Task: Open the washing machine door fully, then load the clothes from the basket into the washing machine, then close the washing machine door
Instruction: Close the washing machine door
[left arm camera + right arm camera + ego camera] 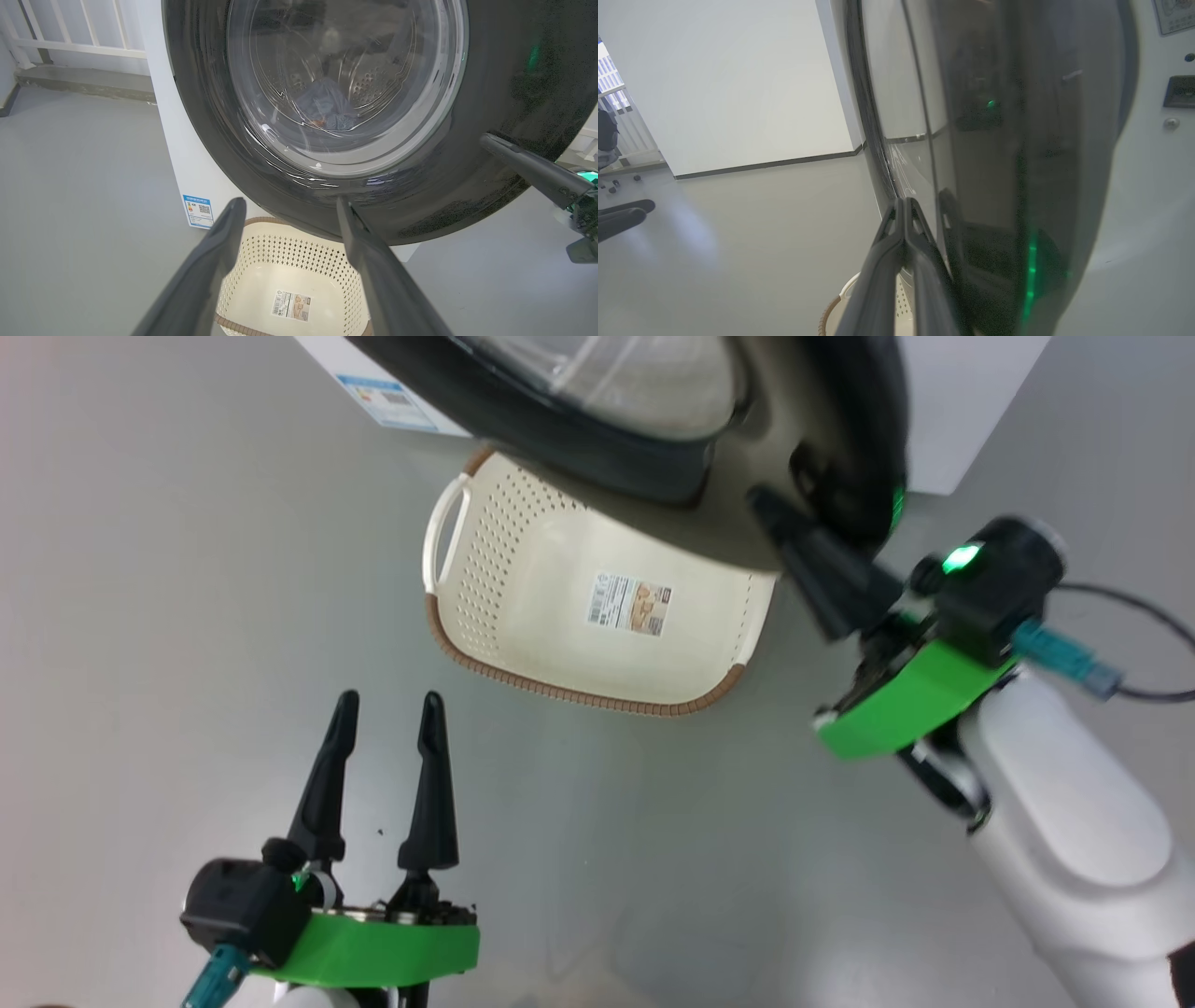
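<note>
**A:** Looking at the right gripper (760,498), how do its fingers stand?

**B:** Pressed together, holding nothing. The tip is at the glossy black rim of the washing machine door (490,70), touching or very nearly.

**A:** And the left gripper (389,700)?

**B:** Spread wide and holding nothing, above the floor (187,616) near the basket (504,551).

**A:** Where are the clothes (327,109)?

**B:** Inside the washing machine (177,154), seen through the door's glass. The basket sits on the floor beneath the door's lower rim, with its label sticker (629,604) showing.
</note>
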`<state>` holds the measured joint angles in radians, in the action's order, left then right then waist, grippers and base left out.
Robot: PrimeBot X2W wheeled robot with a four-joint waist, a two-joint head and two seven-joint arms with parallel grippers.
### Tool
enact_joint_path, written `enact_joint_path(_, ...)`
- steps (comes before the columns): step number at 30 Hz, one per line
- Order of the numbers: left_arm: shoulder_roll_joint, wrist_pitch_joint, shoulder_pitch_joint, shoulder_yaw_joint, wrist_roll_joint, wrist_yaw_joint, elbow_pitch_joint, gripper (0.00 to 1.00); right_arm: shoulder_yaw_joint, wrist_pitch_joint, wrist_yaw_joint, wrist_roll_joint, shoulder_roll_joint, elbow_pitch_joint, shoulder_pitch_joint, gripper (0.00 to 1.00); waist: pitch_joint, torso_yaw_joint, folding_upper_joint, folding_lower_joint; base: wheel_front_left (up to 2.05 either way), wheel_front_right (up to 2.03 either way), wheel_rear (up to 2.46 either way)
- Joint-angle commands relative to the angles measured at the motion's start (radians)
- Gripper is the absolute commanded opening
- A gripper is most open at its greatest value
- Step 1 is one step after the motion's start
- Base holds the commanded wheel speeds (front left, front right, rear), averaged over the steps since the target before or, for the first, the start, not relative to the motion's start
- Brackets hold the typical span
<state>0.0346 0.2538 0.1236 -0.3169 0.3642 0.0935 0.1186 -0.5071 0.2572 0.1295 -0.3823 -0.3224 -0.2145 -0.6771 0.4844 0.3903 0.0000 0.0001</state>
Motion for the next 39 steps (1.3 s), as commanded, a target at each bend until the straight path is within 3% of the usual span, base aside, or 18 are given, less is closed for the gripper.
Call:
enact_joint_path(1,0.016,0.008,0.032,0.025,0.006,0.006,0.034,1.00,0.046,0.004,0.001,0.016,0.027,0.015,-0.026,0.00,0.035,0.006,0.0000,-0.0001,0.00,0.00,0.00)
enact_joint_path(8,0.016,0.008,0.060,0.002,0.025,0.005,0.036,1.00,0.180,-0.003,0.001,0.008,0.078,-0.002,-0.092,0.00,0.080,0.003,0.0000,-0.0001,0.00,0.00,0.00)
enact_joint_path(18,0.016,0.008,0.102,-0.022,0.054,0.000,0.037,1.00,0.268,-0.034,0.001,-0.024,0.135,-0.067,-0.268,0.00,0.146,0.016,0.0000,-0.0001,0.00,0.00,0.00)
enact_joint_path(30,0.016,0.008,0.119,-0.028,0.080,-0.009,0.031,1.00,0.309,-0.032,0.001,-0.049,0.154,-0.163,-0.473,0.00,0.190,0.019,0.0000,-0.0001,0.00,0.00,0.00)
enact_joint_path(39,0.016,0.008,0.120,-0.019,0.076,-0.016,0.022,1.00,0.278,-0.018,0.001,-0.070,0.158,-0.211,-0.506,0.00,0.177,-0.003,0.0000,-0.0001,0.00,0.00,0.00)
